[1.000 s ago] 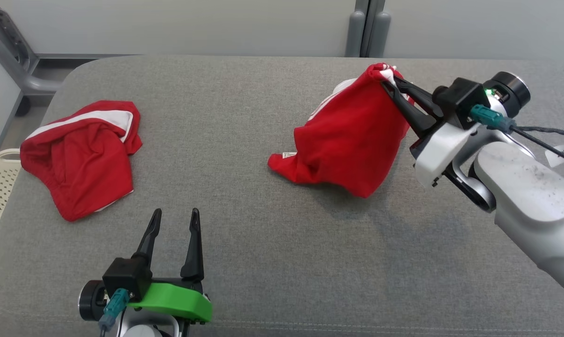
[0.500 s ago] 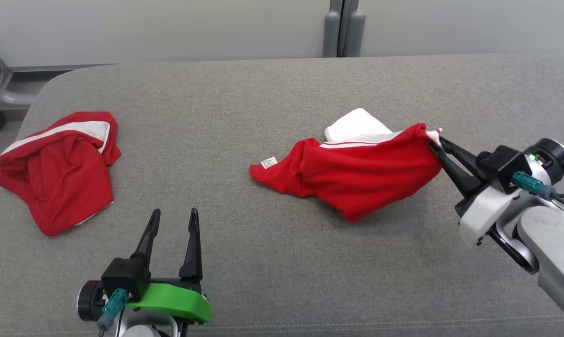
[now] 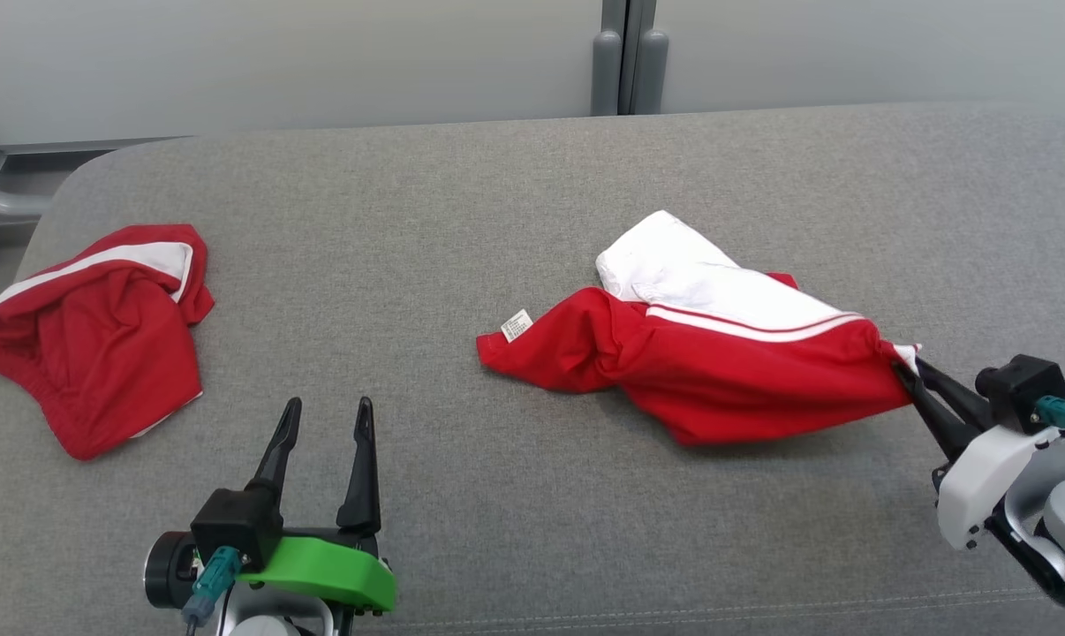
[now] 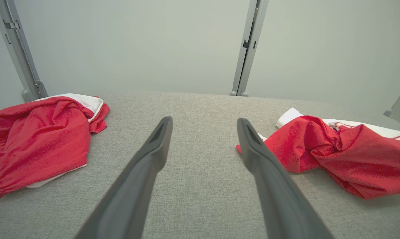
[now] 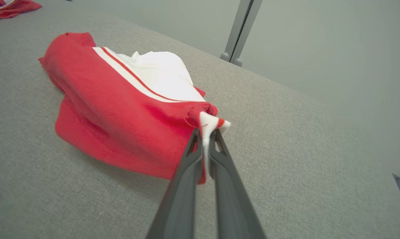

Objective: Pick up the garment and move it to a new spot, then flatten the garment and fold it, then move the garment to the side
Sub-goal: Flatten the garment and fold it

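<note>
**While one corner is pinched, a limp red garment sprawls on the grey cushion**

Because the cloth sags and creases wherever nothing carries it, I judge the garment (image 3: 718, 371) to be light, soft and without stiffness. Pulled at one point, it should trail along as a bunch rather than move as a sheet. It lies right of the middle of the grey cushion (image 3: 497, 177), mostly resting on the surface, with its right end lifted slightly towards the right gripper (image 3: 908, 373). That gripper's fingers are closed almost together on a small white-and-red corner of the hem, which pokes out between the tips in the right wrist view. The left gripper (image 3: 325, 408) hangs near the front edge, fingers spread wide with nothing between them, well apart from the garment.

For flattening, a second hold at the opposite end, near the small white label (image 3: 517, 325), looks sensible, so the cloth can be drawn taut between two points. So thin a pinch might slip under a hard tug.

The folds hide which part is waistband, leg or sleeve, so I cannot tell what kind of garment it is. Its white panel (image 3: 700, 278) is partly tucked under the red, and I cannot tell how many layers sit in the pinch. A second red garment (image 3: 91, 336) lies crumpled far to the left, well apart.
</note>
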{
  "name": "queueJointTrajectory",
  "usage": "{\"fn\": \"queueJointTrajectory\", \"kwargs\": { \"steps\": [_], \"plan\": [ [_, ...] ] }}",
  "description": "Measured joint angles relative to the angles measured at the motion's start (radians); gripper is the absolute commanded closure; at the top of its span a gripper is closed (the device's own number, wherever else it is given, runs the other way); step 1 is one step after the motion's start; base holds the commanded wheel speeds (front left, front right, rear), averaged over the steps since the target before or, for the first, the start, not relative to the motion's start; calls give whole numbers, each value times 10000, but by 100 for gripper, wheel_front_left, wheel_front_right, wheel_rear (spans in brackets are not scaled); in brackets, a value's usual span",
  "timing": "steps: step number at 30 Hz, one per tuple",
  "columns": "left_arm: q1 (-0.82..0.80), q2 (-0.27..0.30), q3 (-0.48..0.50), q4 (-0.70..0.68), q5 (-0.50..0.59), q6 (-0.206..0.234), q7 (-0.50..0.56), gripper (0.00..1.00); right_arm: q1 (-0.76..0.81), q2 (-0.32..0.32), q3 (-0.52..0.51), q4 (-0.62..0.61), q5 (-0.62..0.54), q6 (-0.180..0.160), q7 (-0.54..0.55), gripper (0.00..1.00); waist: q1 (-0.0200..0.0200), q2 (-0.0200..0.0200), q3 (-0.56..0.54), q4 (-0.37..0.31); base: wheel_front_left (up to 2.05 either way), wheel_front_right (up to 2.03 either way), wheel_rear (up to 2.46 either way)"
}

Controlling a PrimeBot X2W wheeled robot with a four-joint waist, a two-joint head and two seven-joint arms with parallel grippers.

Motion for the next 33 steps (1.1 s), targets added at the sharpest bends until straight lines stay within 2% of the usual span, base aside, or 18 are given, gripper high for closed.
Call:
{"fn": "queueJointTrajectory", "kwargs": {
  "steps": [5,9,12,16,18,23,27,33],
  "plan": [
    [7,0,0,48,31,-40,0,0,250,211,807,890,757,0,38,100,0,0,-39,33,0,0,0],
    [14,0,-13,84,31,-42,0,0,246,454,1444,1758,1304,0,631,100,0,0,-98,67,0,0,0],
    [31,0,-8,102,31,-42,0,0,156,594,1720,2297,1597,0,892,100,0,0,-137,70,0,0,0],
    [160,0,36,113,33,-42,0,0,-215,685,1847,3012,1680,0,677,100,0,0,-168,10,0,0,0],
    [160,0,44,104,38,-40,0,0,-298,736,1833,3218,1745,0,527,0,0,0,-170,-29,0,0,0],
    [166,-2,65,77,40,-38,0,0,-409,754,1519,3152,2171,0,140,0,0,0,-185,-121,0,0,0],
    [175,-2,104,56,40,-36,0,0,-413,742,982,2514,2510,-2,13,0,0,0,-175,-182,0,0,0],
    [179,-2,136,2,58,-27,0,0,-192,886,-378,1208,1862,0,-2,0,0,0,-122,-257,0,0,0]
  ]
}}
